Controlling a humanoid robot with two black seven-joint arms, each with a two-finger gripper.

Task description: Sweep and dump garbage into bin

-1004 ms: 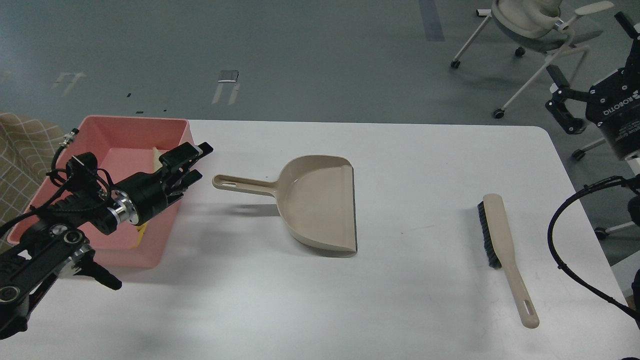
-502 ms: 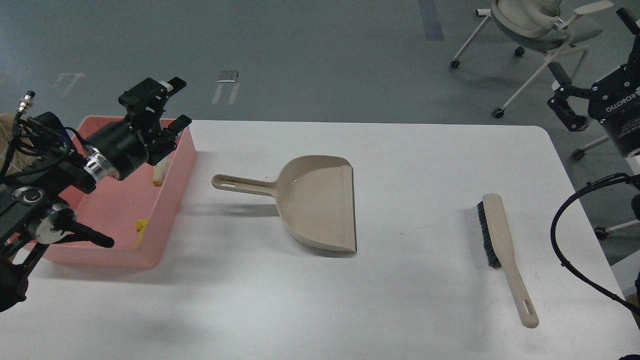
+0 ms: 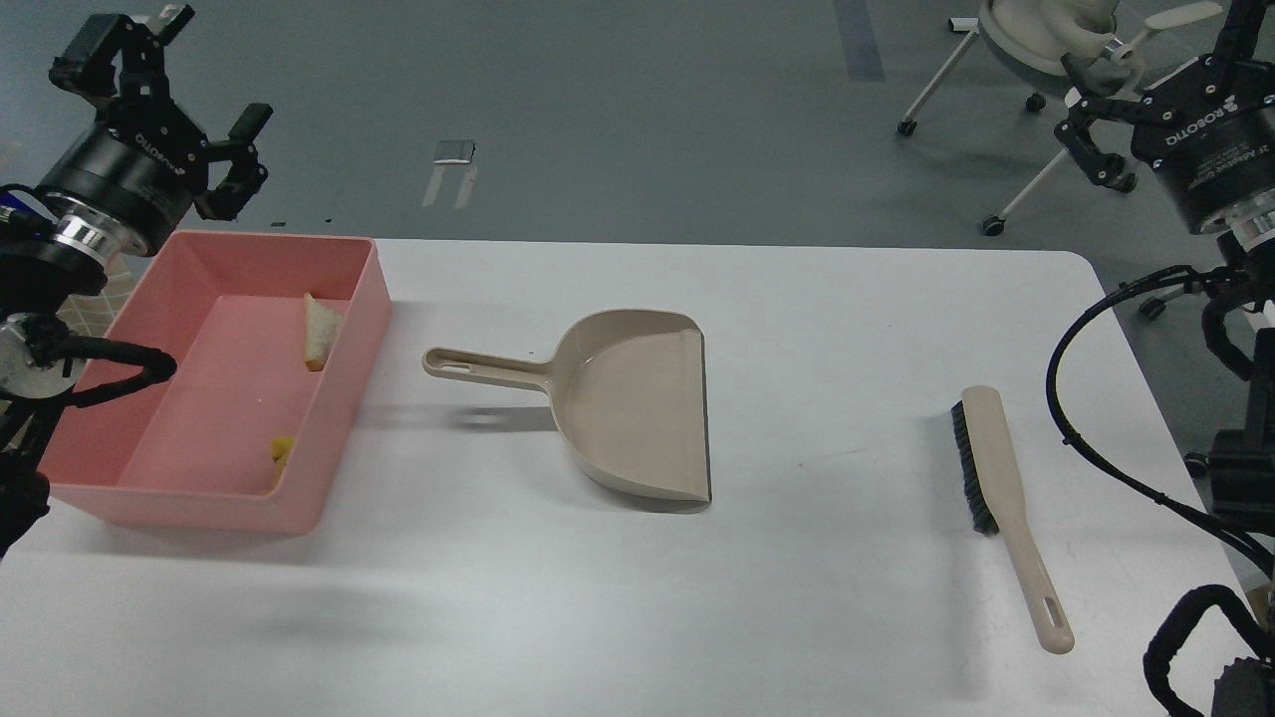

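Garbage (image 3: 321, 333) already lies inside the bin (image 3: 344, 430), so we should park both wide-spread, empty claws — left (image 3: 204, 95), right (image 3: 1146, 75) — clear of the bench (image 3: 797, 299).

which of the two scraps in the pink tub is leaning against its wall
The white bread slice with the tan crust: it leans on the bin's right wall. The yellow chunk sits lower, near the front corner.

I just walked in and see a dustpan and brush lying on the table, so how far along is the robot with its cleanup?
It looks essentially finished. The bread slice and yellow chunk both lie inside the pink bin. The dustpan sits empty on the table, the brush beside it. Neither the left gripper nor the right gripper holds anything; both are raised, open. No scraps show on the table.
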